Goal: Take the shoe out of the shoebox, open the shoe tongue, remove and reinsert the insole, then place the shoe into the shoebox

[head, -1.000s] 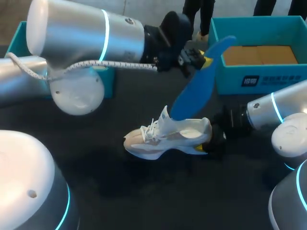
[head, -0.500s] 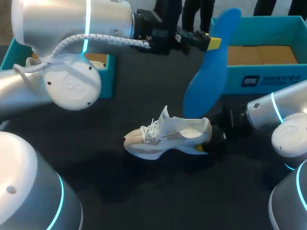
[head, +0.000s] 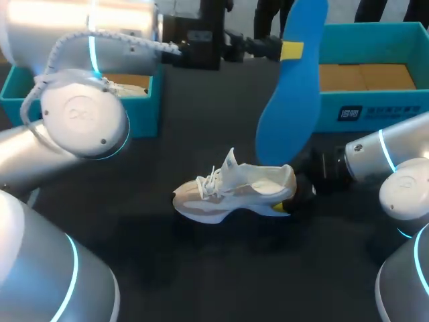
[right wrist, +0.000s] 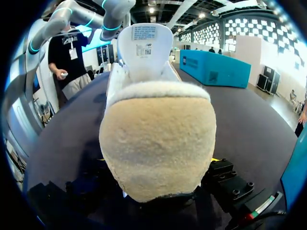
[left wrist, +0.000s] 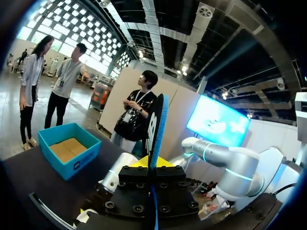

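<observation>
- Blue insole point(head: 289, 111): out of the shoe and hanging nearly upright above the table point(head: 201, 268). Its lower end is well higher than the shoe, and its upper end is pinched in the left gripper point(head: 290, 50).
- Left gripper: the fingers are narrow and closed on the two flat faces of the insole. The left wrist view shows the insole edge-on between them.
- Handling of the insole (judged): light, thin foam that bends readily and has some surface grip. A hold near one end leaves the free end liable to sway and buckle against the collar. A flat-face pinch suits it, with the free end fed in toe-first.
- White sneaker point(head: 231, 191): lies on its sole mid-table with the toe toward the left arm. The tongue point(head: 230, 164) is raised and the opening is exposed.
- Right gripper point(head: 287, 204): at the heel, with the fingers apparently pressed on its two sides and steadying the shoe. In the right wrist view the fleecy heel fills the space between them.
- Handling of the sneaker (judged): light, with a soft upper and a firmer sole and heel counter. The heel is the sound place to hold it, since the fleece may compress and slip.
- Teal shoebox point(head: 375, 111): open, beyond the right arm and well apart from the sneaker.
</observation>
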### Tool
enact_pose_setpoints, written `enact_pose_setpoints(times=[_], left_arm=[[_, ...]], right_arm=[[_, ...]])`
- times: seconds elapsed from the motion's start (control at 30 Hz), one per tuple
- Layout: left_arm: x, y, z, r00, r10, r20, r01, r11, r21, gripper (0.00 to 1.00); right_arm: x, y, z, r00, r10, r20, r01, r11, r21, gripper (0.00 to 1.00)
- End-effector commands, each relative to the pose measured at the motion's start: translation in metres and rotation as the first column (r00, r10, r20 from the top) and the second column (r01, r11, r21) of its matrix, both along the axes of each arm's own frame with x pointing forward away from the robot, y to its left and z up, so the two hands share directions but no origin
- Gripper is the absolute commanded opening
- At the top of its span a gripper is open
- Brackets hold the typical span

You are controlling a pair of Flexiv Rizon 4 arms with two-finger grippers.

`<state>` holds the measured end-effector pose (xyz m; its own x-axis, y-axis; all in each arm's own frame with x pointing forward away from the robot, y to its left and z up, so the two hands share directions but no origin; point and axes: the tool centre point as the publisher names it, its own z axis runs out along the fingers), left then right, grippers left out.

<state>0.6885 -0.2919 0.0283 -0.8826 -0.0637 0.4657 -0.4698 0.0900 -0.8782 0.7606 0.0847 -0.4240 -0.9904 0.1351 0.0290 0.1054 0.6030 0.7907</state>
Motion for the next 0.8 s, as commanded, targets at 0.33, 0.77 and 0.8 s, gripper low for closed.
enact_pose_setpoints(times=[0.33, 0.77, 0.8], left_arm=[[-0.018, 0.045, 0.035, 0.992, -0.099, -0.075, 0.087, 0.984, -0.153, 0.0], [-0.04, 0.046, 0.06, 0.986, -0.064, -0.155, 0.027, 0.972, -0.235, 0.0], [-0.043, 0.044, 0.061, 0.982, -0.065, -0.175, 0.021, 0.969, -0.244, 0.0]], right_arm=[[0.0, 0.002, -0.002, 1.0, -0.002, 0.0, 0.002, 1.0, -0.002, 0.0], [0.0, 0.002, -0.002, 1.0, -0.002, 0.0, 0.002, 1.0, -0.002, 0.0], [0.0, 0.002, -0.002, 1.0, -0.002, 0.0, 0.002, 1.0, -0.002, 0.0]])
